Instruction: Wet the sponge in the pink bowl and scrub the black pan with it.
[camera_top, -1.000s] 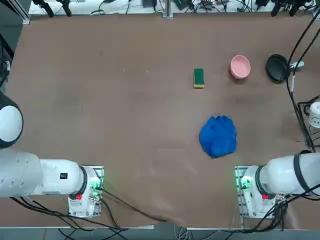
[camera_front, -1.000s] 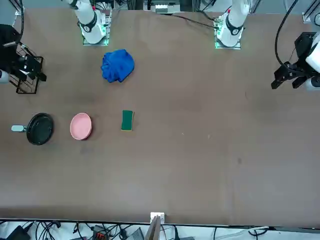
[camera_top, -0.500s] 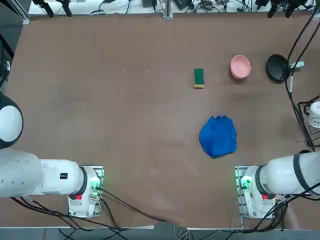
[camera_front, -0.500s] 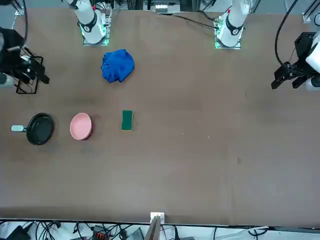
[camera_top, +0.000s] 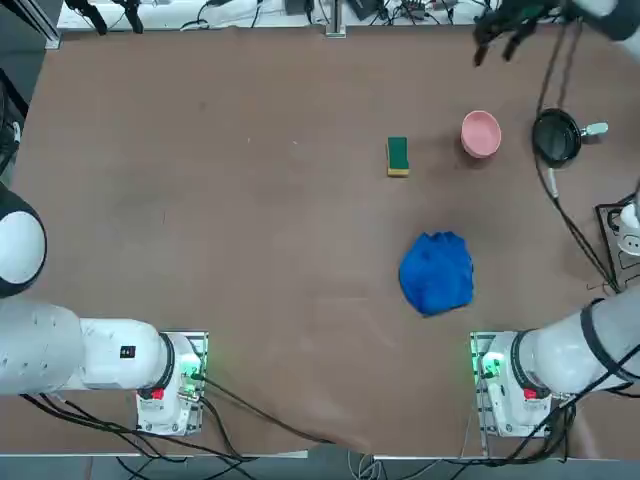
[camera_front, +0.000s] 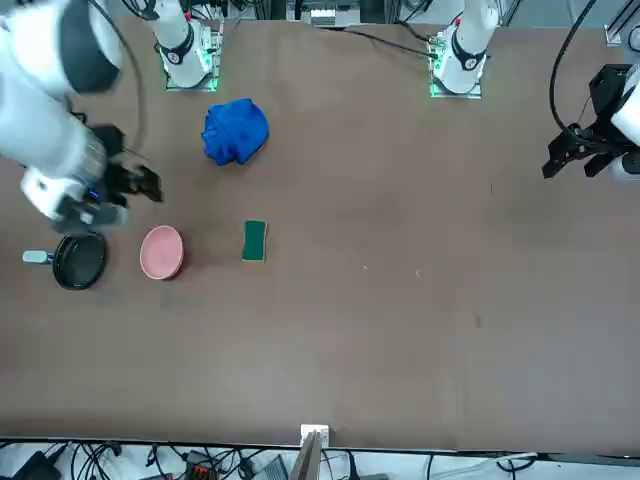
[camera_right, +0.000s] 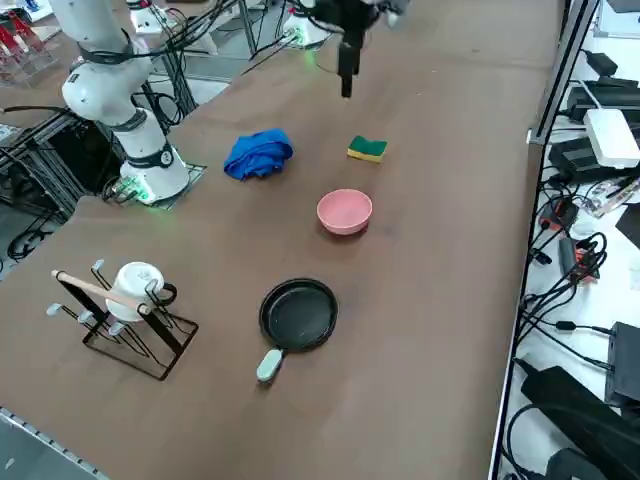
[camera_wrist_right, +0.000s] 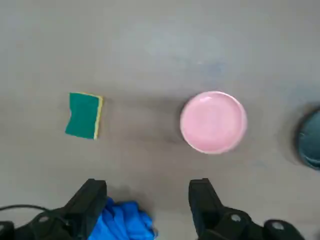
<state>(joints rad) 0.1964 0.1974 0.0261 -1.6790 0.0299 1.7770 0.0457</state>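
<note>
- The table (camera_top: 250, 250) is carrying the bowl (camera_top: 481, 135) and the things around it.
- The right arm (camera_front: 60, 120) is reaching out over the table on the bowl's right side.
- The rack (camera_right: 170, 345) is standing to the right of the bowl and closer to the robot, with a white mug (camera_right: 137, 290) resting in it.
- The right gripper (camera_wrist_right: 147, 182) is hanging in the air above the table, apart from the bowl; its two fingers are standing wide open and holding nothing.
- The cloth (camera_top: 437, 273) is lying bunched up, nearer the robot than the bowl and slightly to its left.
- The pan (camera_right: 298, 314) is sitting just right of the bowl, its pale handle pointing away from it.
- The bowl is standing upright.
- The sponge (camera_top: 398, 157) is lying left of the bowl, well apart from it, dark green face up, its yellow layer showing along one edge.
</note>
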